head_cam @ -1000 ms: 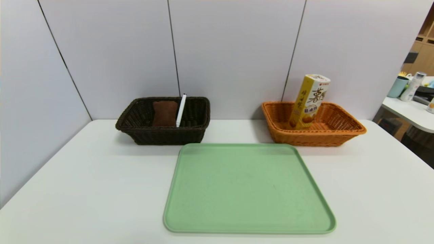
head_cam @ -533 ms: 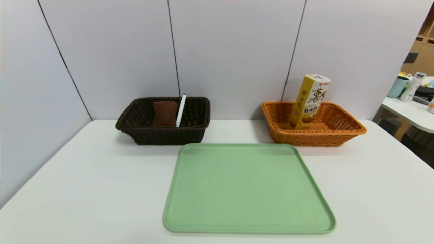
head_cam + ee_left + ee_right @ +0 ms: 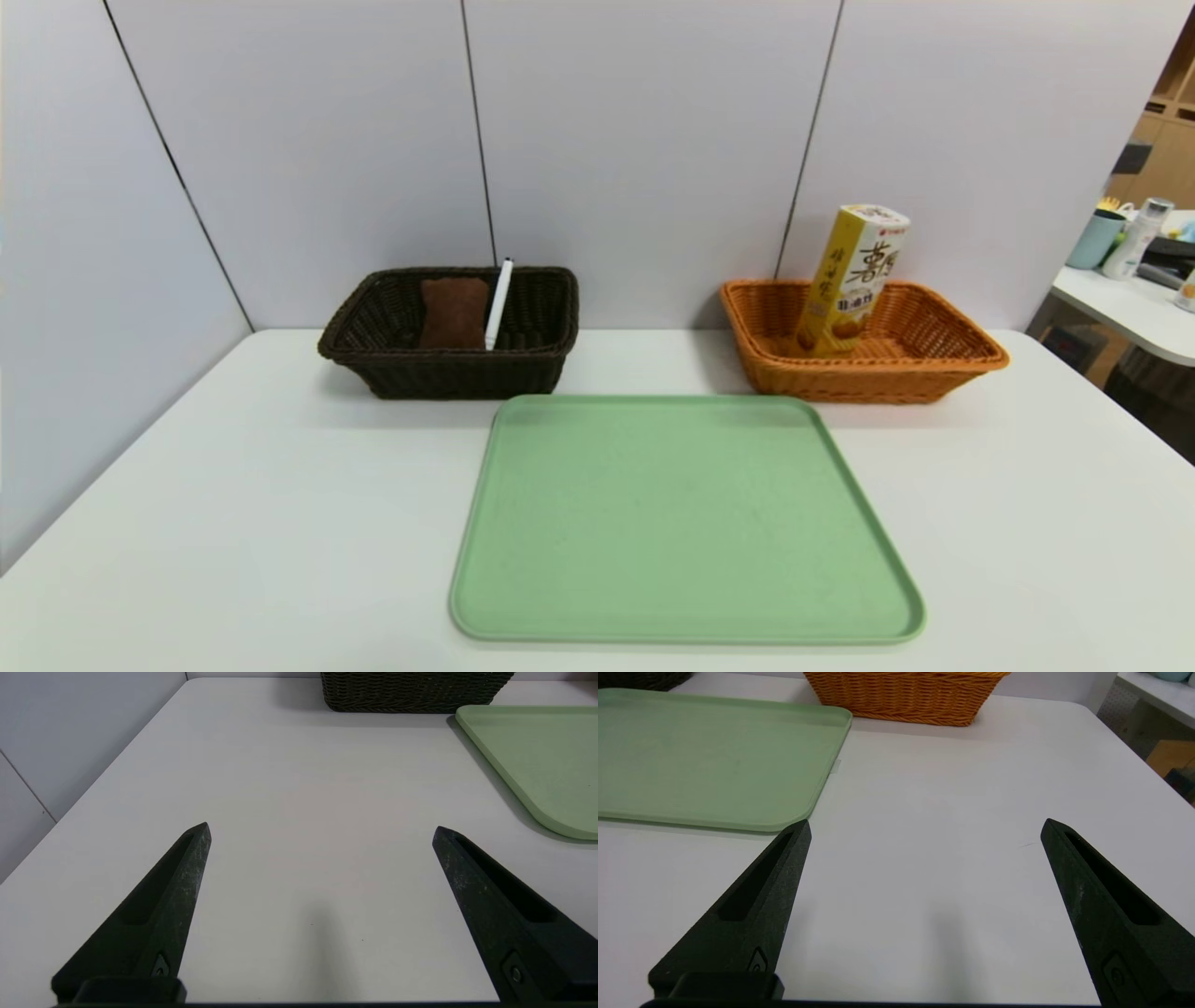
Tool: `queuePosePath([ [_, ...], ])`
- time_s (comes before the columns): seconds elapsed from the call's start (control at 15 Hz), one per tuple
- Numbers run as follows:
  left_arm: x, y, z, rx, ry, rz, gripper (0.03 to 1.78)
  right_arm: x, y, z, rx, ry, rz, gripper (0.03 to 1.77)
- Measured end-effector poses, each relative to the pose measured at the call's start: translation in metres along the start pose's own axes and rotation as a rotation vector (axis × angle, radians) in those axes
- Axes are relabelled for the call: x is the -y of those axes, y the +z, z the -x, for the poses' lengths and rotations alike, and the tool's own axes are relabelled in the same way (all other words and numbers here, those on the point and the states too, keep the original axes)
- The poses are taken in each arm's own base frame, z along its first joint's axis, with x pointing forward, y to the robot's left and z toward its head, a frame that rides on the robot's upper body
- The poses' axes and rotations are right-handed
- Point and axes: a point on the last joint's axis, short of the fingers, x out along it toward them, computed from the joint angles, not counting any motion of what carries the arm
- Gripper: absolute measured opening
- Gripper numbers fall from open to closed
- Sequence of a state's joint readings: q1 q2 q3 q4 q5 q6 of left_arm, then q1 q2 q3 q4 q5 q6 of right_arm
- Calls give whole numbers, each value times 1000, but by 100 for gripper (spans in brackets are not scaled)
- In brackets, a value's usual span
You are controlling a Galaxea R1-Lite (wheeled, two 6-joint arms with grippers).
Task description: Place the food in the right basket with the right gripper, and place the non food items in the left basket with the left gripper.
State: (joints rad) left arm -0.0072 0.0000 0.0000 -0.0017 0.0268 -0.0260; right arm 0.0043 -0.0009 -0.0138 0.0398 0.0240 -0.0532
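Two end effectors hover low over the white tabletop (image 3: pixel 233 485), both spread wide and holding nothing. Ahead of the left end effector (image 3: pixel 321 830) sits the dark left basket (image 3: pixel 448 369), holding the brown towel (image 3: pixel 454 313) and white pen (image 3: pixel 499 303). Ahead of the right end effector (image 3: pixel 924 826) sits the orange right basket (image 3: pixel 868 373), with the yellow snack box (image 3: pixel 854 280) upright inside. Between them lies a green tray (image 3: pixel 686 518).
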Motion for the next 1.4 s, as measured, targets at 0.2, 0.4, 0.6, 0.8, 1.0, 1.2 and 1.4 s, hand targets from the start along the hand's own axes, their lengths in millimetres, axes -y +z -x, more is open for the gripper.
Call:
queuePosePath([
  [0.2, 0, 0, 0, -7, 3, -2, 169, 0, 0, 0, -7, -16, -50, 170],
  [0.4, 0, 0, 0, -23, 1, 2, 169, 1, 1, 0, 2, -23, -77, 170],
  [0.6, 0, 1, 0, -26, -1, 20, 169, 1, 1, 0, 3, -26, -84, 170],
  [0.8, 0, 1, 1, -15, 2, 31, 169, 1, 0, 0, 3, -26, -85, 170],
  [1.0, 0, 1, 1, -13, 4, 62, 169, 1, 0, 0, 4, -26, -86, 170],
  [1.2, 0, 1, 1, -13, 4, 65, 169, 1, 0, 0, 4, -26, -87, 170],
  [1.4, 0, 1, 1, -11, 4, 65, 169, 1, 0, 0, 3, -25, -86, 170],
])
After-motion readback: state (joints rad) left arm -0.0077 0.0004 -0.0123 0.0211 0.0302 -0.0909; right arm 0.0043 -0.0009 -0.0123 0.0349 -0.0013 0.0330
